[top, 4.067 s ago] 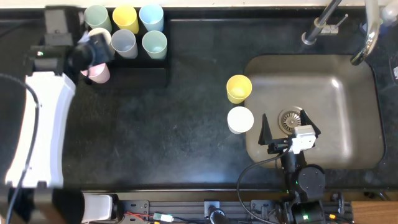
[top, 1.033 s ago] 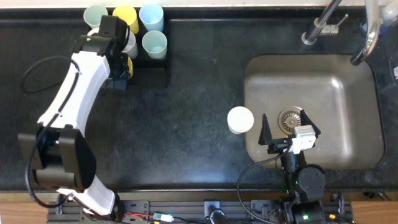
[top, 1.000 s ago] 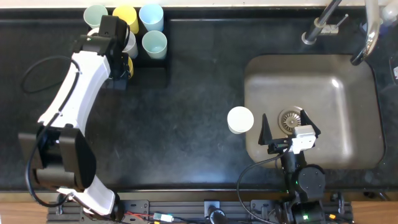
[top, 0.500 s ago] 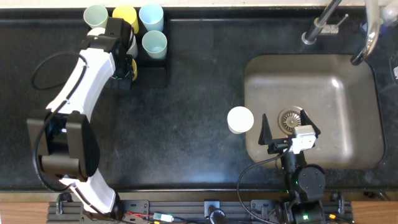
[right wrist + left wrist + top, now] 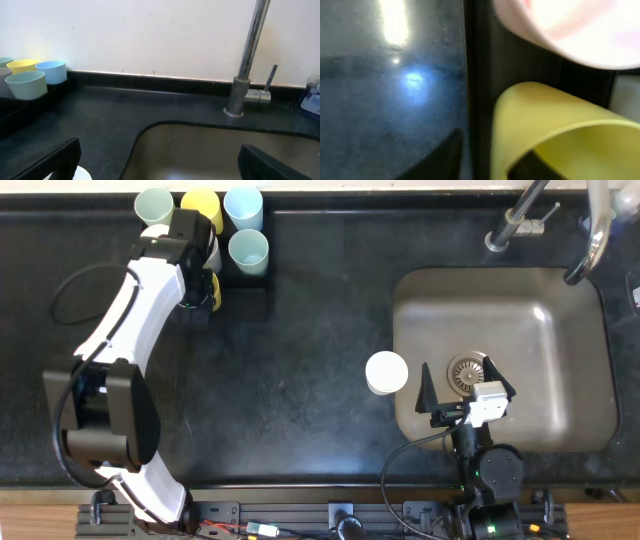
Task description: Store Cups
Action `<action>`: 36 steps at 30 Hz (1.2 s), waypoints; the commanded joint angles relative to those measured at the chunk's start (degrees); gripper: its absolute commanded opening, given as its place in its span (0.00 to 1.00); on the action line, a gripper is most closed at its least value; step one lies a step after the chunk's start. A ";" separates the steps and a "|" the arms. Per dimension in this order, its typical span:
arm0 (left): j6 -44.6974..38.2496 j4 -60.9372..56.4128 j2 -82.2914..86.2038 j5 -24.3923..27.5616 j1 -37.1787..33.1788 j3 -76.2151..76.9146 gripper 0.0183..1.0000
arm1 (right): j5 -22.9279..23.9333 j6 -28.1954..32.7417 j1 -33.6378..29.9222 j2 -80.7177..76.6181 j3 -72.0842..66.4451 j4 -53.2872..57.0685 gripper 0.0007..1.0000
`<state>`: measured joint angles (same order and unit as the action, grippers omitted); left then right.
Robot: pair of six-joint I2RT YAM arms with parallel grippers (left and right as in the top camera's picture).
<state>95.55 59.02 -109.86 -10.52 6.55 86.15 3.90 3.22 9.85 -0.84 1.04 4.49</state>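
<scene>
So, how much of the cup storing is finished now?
Done: several cups stand in the rack. In hand: nothing; the left claw has let go of a yellow cup in the rack, beside a pink cup. Left: a white cup on the counter by the sink.

pink cup (image 5: 570, 30) blurred, yel. cup (image 5: 545, 130) cropped

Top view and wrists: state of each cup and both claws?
left claw: open at front yellow cup's wall
front yellow cup: released in the rack's front row
pink cup: beside front yellow cup
green cup: racked, mouth up
back yellow cup: racked, mouth up
blue cup: racked, mouth up
mint cup: racked, mouth up
white cup: loose on counter by sink
right claw: open, empty
</scene>
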 commanded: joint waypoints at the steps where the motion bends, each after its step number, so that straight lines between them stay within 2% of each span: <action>1: 0.57 1.79 5.03 -2.27 -0.20 -0.39 0.53 | 0.17 -0.22 -0.04 0.63 -0.76 -0.39 1.00; 3: 0.52 1.97 6.58 -2.89 -0.20 -0.39 0.59 | 0.17 -0.22 -0.04 0.63 -0.76 -0.37 1.00; 7: -0.70 1.84 12.41 -6.01 0.02 -0.39 0.63 | 0.17 -0.22 -0.04 0.63 -0.76 -0.37 1.00; 10: -7.23 -1.01 19.34 -9.92 0.02 -0.39 0.64 | 0.17 -0.22 -0.04 0.63 -0.76 -0.39 1.00; 12: -19.52 -6.60 24.63 -12.63 0.02 -0.44 0.65 | 0.17 -0.22 -0.04 0.63 -0.76 -0.37 1.00; 15: -46.84 -18.78 32.59 -12.02 -0.11 -1.90 0.69 | 0.17 -0.20 -0.04 0.63 -0.76 -0.37 1.00; 17: -66.16 -28.26 38.32 -7.76 -0.22 -5.68 0.74 | 0.17 -0.22 -0.04 0.63 -0.76 -0.39 1.00; 18: -72.67 -31.89 40.87 -5.22 -0.42 -8.09 0.79 | 0.17 -0.22 -0.04 0.63 -0.76 -0.37 1.00; 19: -78.62 -35.65 44.09 -1.86 -0.83 -11.37 0.83 | 0.17 -0.22 -0.04 0.63 -0.76 -0.39 1.00; 21: -85.50 -41.57 50.88 4.02 -2.10 -19.06 0.92 | 0.17 -0.22 -0.04 0.63 -0.76 -0.39 1.00; 23: -89.70 -47.32 57.92 9.03 -3.39 -27.43 1.00 | 0.17 -0.22 -0.04 0.63 -0.76 -0.37 1.00; 26: -94.62 -57.83 68.13 13.99 -4.09 -40.57 1.00 | 0.17 -0.20 -0.04 0.63 -0.76 -0.37 1.00; 29: -95.58 -63.95 76.89 15.08 -4.09 -51.45 1.00 | 0.17 -0.22 -0.04 0.63 -0.76 -0.39 1.00; 36: -95.56 -65.11 96.06 14.97 -4.07 -71.14 1.00 | 0.17 -0.22 -0.04 0.63 -0.76 -0.37 1.00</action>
<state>2.57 -5.52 -19.73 2.83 2.72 20.12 3.88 3.22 9.85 -0.84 1.04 4.47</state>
